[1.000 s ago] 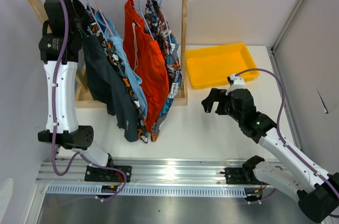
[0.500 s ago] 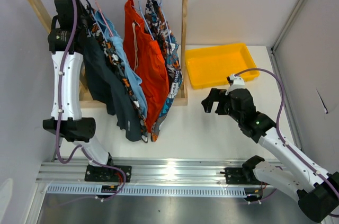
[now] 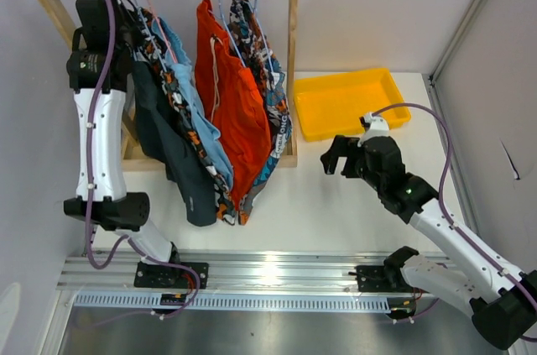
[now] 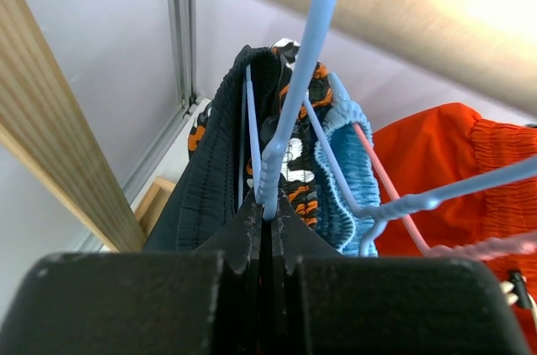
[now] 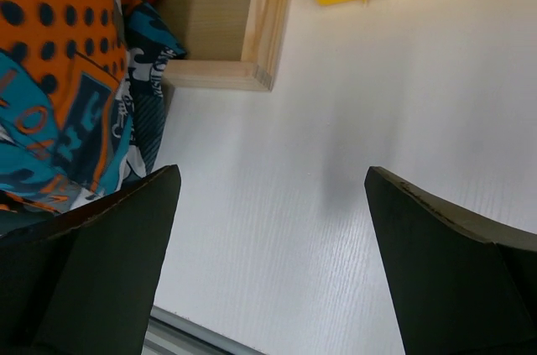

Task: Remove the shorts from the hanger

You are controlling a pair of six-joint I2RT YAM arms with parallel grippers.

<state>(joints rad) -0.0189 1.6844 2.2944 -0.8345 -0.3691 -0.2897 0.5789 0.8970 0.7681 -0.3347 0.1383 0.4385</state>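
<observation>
A ribbed aluminium rail [image 3: 268, 275] carries both arm bases at the front of the white surface [image 3: 336, 212], nearer the camera than the wooden clothes rack [image 3: 293, 53]. The right pincer [image 3: 336, 159] hangs low over bare surface to the right of the rack's base. It is released, its two black fingers [image 5: 92, 254] spread wide with nothing between them. Its wrist view catches the rack's right base corner and, at left, the hem of the blue-orange-white printed shorts [image 5: 59, 95].

Five pairs of soft fabric shorts hang on hangers inside the rack, pressed against one another. From the rack's left post rightward they are the dark navy shorts [image 3: 172, 141], the orange-grey-white camouflage shorts [image 3: 174, 78], the light blue shorts [image 3: 199, 113], the plain orange drawstring shorts [image 3: 235, 99] and the printed pair. Their hems overlap the rack's base rail in the overhead view. A shallow yellow plastic tray [image 3: 344, 107] lies just right of the rack, behind the right pincer.

Farthest back, under the left end of the rack's top rail, the left pincer [image 4: 267, 219] is clenched on the neck of a light blue plastic hanger [image 4: 306, 61], whose hook runs up to the rail. The navy waistband lies just left of that neck. The camouflage and light blue waistbands crowd behind it, and a thin pink hanger [image 4: 382, 179] crosses in front of the orange pair.
</observation>
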